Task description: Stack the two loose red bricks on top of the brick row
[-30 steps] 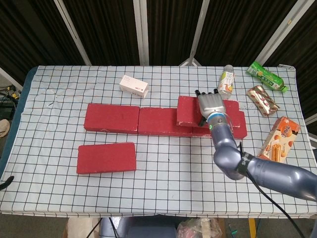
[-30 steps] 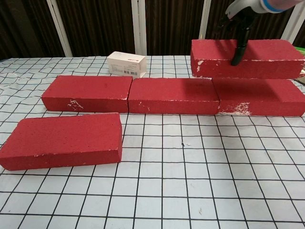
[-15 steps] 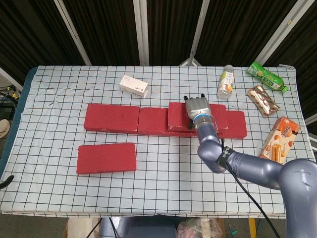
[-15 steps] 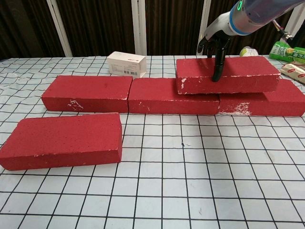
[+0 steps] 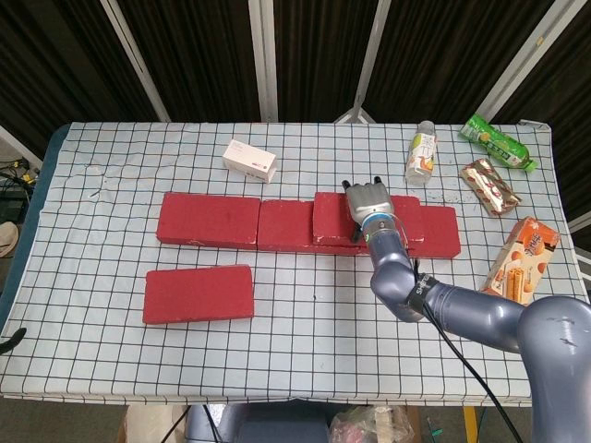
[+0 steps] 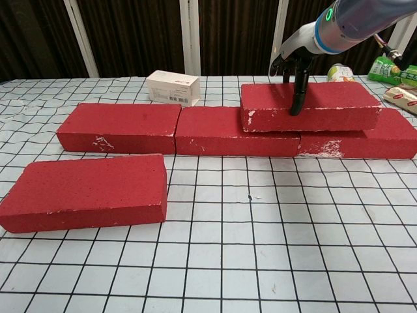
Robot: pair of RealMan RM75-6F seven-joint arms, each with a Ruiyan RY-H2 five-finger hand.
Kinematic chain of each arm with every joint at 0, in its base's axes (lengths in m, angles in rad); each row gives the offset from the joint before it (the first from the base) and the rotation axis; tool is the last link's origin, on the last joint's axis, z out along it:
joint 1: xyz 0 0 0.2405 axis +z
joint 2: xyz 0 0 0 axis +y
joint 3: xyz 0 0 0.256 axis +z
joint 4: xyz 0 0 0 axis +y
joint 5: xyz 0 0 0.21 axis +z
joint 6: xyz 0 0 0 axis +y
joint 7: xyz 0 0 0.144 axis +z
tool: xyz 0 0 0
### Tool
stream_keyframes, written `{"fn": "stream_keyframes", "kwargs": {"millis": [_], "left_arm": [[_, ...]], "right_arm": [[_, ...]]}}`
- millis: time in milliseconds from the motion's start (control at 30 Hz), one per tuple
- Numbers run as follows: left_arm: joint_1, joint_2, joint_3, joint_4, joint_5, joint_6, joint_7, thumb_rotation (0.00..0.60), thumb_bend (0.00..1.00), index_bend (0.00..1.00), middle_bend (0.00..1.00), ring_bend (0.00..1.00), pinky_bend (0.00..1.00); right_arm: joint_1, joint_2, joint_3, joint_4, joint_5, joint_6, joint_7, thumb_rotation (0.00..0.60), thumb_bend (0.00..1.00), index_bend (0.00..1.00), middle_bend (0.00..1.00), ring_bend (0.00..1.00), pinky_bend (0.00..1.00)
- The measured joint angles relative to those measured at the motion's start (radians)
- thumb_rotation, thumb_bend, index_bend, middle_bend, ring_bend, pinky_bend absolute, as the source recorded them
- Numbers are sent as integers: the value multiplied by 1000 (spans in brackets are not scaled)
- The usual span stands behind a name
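One stacked brick (image 6: 310,106) under the right hand's fingers (image 6: 298,91).

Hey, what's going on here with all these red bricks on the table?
The robot's right hand rests on a red brick that lies on top of the brick row, bridging the seam between the middle and right bricks. A second loose red brick lies flat on the checkered table in front of the row's left end, not yet stacked. The left hand is mostly out of sight. Snacks and a bottle sit at the table's right side.

White box (image 5: 249,161), bottle (image 5: 422,152), snack pkgs (image 5: 522,258).
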Motion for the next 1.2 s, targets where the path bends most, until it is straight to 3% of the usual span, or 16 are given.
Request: {"fn": "stream_keyframes", "kwargs": {"millis": [1200], "left_arm": [[2, 1, 0, 0, -2, 2, 1, 600, 0, 47, 36, 32, 218]], "right_arm": [[14, -4, -34, -13, -41, 22, 61, 600, 153, 10, 275, 164, 0]]}}
